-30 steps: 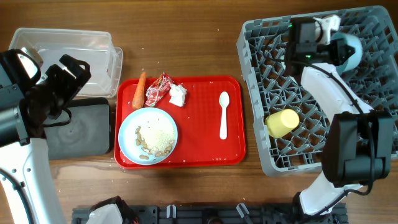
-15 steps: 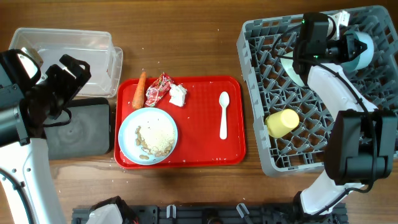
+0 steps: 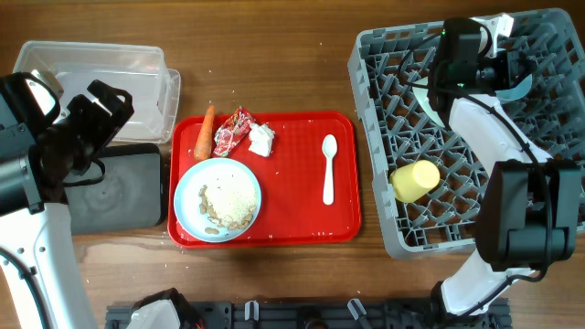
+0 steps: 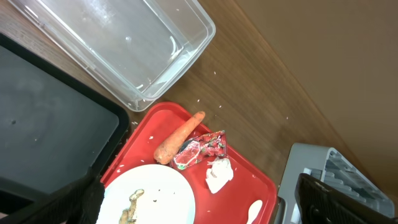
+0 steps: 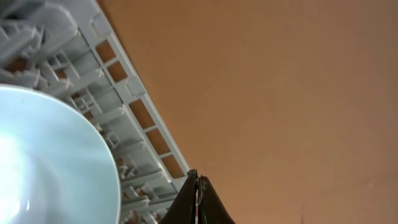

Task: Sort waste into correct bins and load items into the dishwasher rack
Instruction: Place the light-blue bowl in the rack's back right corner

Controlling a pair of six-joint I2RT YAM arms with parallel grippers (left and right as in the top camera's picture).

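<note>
A pale blue bowl (image 3: 523,82) stands on edge in the far right part of the grey dishwasher rack (image 3: 384,100). My right gripper (image 3: 510,71) is beside it. In the right wrist view the gripper (image 5: 197,177) is shut with nothing between its fingers, and the bowl (image 5: 50,162) is to its left. A yellow cup (image 3: 415,180) lies in the rack. The carrot (image 3: 205,132), red wrapper (image 3: 232,131), tissue (image 3: 261,139), white spoon (image 3: 329,168) and the plate (image 3: 218,198) with rice crumbs (image 3: 228,203) are on the red tray (image 3: 302,219). My left gripper (image 3: 91,119) is open and empty, high over the bins.
The clear tub (image 3: 101,73) stands at the far left and the black tray (image 3: 119,192) in front of it. In the left wrist view the left gripper (image 4: 199,208) points towards the plate (image 4: 155,196), carrot (image 4: 179,138), wrapper (image 4: 202,149) and tissue (image 4: 219,174).
My right gripper has moved right across the rack's far side, and the bowl now sits lower on edge. The left arm has not moved.
</note>
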